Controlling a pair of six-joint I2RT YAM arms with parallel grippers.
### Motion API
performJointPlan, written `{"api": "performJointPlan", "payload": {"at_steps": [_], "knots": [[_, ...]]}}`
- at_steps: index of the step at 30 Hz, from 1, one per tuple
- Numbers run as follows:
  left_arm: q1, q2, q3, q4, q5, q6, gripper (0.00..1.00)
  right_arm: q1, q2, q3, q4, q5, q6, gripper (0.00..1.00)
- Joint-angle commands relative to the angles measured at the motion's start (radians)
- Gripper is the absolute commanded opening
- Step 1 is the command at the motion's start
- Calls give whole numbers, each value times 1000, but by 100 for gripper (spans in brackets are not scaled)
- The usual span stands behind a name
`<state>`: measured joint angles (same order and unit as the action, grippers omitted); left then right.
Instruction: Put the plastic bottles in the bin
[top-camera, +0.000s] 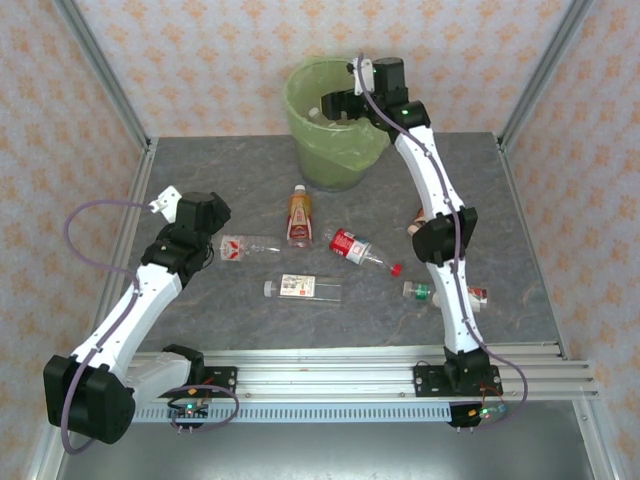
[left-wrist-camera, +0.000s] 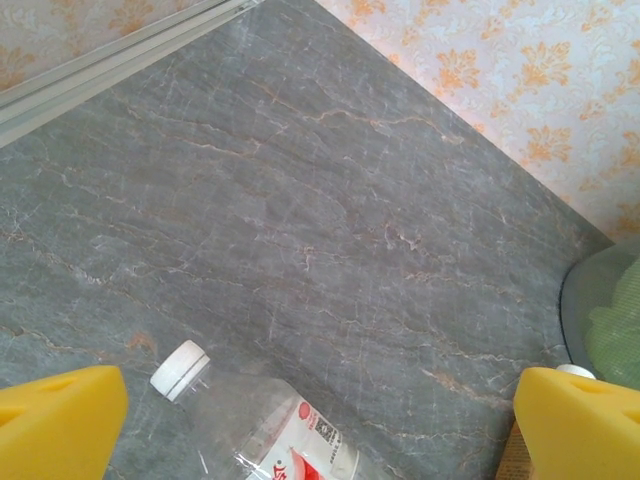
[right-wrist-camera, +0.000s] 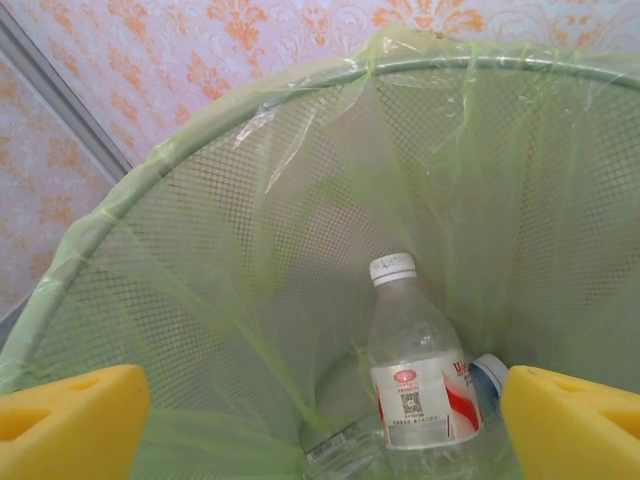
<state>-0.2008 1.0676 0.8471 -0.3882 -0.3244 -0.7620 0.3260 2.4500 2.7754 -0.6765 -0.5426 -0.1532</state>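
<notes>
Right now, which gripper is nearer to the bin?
Right. The right gripper hangs over the bin; the left gripper hovers far away, above a clear bottle.

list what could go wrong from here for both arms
The clear bottle lies on its side, slanted under the open left hand; closing may roll it away. The green-capped bottle sits close beside the right arm in the top view; pulling back from the bin could sweep it aside.
</notes>
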Motion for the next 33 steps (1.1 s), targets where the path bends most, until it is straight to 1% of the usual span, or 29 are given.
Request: {"api": "performJointPlan", "payload": {"at_steps": [1,5,10,14,19,21,25,30,33], "knots": [[8,9,3,-50,0,-8,100,0,-185,-80,-13,28,-27,96],[7,18,16,-75,55,-39,100,1,-283,-155,-18,23,-31,100],[8,23,21,-109,114,-105,100,1,-326,-94,-106,5,-15,99],[8,33,14,-151,143,-229,100,1,-341,-18,-190,-9,2,99],[8,59,-4,-195,174,-378,100,1,-414,-74,-246,-5,-15,99],[8,78,-13,-205,186,-436,100,1,-486,-186,-227,12,-39,99],[8,124,-45,-175,204,-497,100,2,-670,-491,-114,62,-100,99],[7,182,-47,-136,211,-548,100,2,-807,-695,-101,69,-132,99],[8,214,-48,-100,236,-595,100,2,-889,-866,-21,64,-102,99]]}}
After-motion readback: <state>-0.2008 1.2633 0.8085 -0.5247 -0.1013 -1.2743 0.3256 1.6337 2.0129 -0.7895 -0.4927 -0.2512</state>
